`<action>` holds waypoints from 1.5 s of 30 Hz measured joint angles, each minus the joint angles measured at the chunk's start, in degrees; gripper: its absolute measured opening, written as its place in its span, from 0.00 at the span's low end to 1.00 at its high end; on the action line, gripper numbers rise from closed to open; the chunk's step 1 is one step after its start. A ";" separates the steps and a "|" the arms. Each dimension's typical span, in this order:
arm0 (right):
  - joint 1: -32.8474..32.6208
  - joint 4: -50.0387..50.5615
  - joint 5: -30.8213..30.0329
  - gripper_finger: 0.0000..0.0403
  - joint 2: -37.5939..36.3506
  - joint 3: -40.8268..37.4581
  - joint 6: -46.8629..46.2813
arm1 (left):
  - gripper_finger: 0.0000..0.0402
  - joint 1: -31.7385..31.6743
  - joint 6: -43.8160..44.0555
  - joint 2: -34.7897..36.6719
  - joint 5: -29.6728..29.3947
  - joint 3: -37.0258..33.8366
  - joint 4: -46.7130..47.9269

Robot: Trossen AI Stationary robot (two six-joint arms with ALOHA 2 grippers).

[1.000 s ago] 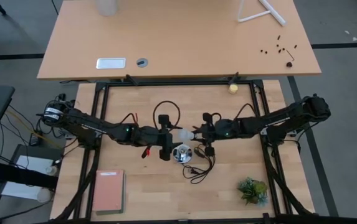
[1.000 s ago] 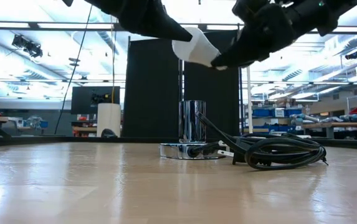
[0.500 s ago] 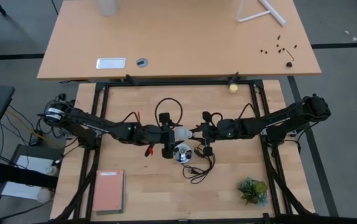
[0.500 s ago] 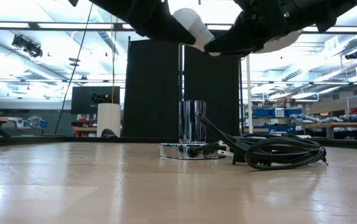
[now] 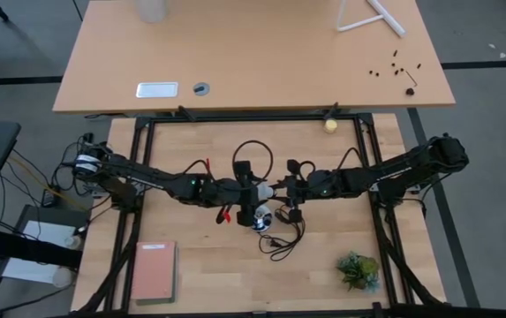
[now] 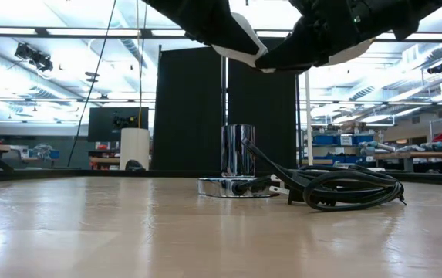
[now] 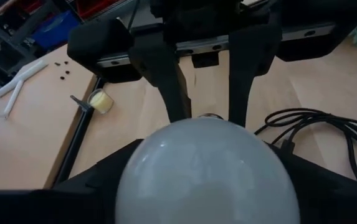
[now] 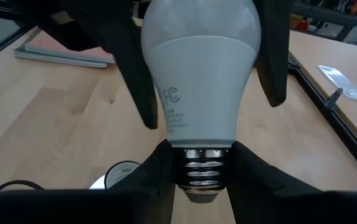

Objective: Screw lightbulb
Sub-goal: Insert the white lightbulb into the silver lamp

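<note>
Left pincer (image 5: pixel 254 196) slid further in around the one lightbulb (image 8: pixel 197 74), above the surface (image 6: pixel 128 232). Both arms reach level mid-air: right pincer (image 8: pixel 200 171) clamped on the bulb's threaded base, left fingers apart beside the globe.

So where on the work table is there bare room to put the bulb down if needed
Bare wood lies between the pink notebook and the plant, along the near edge, and across the far strip left of the yellowish ball. The middle is crowded: both grippers meet at the lightbulb above the socket and its black cord.
</note>
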State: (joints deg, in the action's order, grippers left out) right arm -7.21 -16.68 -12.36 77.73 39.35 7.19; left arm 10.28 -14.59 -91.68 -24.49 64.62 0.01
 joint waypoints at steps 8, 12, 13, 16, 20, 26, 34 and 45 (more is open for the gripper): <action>-0.28 -0.25 -0.11 0.31 0.01 0.00 -0.11 | 0.65 0.02 -0.17 0.00 0.02 0.13 0.87; -0.30 -0.48 -0.07 0.33 0.03 0.00 -0.85 | 0.68 0.11 -0.18 0.00 -0.04 0.13 1.23; -0.28 -0.41 -0.07 0.35 0.03 0.00 -1.07 | 0.69 0.11 -0.18 0.00 -0.09 0.13 1.50; -0.28 0.09 -0.07 0.40 0.03 0.00 -2.01 | 0.68 0.18 -0.17 0.00 -0.07 0.09 1.82; -0.28 0.82 -0.07 0.49 0.03 0.00 -2.96 | 0.66 0.35 -0.15 0.00 0.13 0.07 2.05; -0.28 6.68 -0.09 0.59 -1.40 0.00 -3.28 | 0.67 0.55 0.98 0.00 0.34 0.44 5.04; -1.29 22.11 3.84 0.64 -3.98 0.00 -15.97 | 0.67 1.18 7.62 -0.02 4.05 7.55 20.27; -7.05 9.22 4.49 0.62 6.10 0.00 -25.59 | 0.67 1.18 16.87 0.00 12.24 11.06 26.46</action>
State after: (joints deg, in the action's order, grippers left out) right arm -14.26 -7.46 -7.87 83.83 39.35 -18.40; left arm 11.46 2.28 -91.68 -12.25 75.68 26.48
